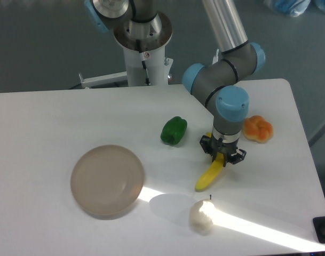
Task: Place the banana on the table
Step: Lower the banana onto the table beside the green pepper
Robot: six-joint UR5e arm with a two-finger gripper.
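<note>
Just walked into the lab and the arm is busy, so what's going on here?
The arm's tool is shut around the middle of the banana, carrying it low over the white table. The banana hangs tilted between the green pepper and the whitish pear. It is not yet released; whether its tip touches the table is unclear.

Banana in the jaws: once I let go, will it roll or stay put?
The banana is curved, so it will probably settle on its side, not roll. It looks smooth and stiff, perhaps slippery. The gripper holds it near the middle, but it may pivot.
</note>
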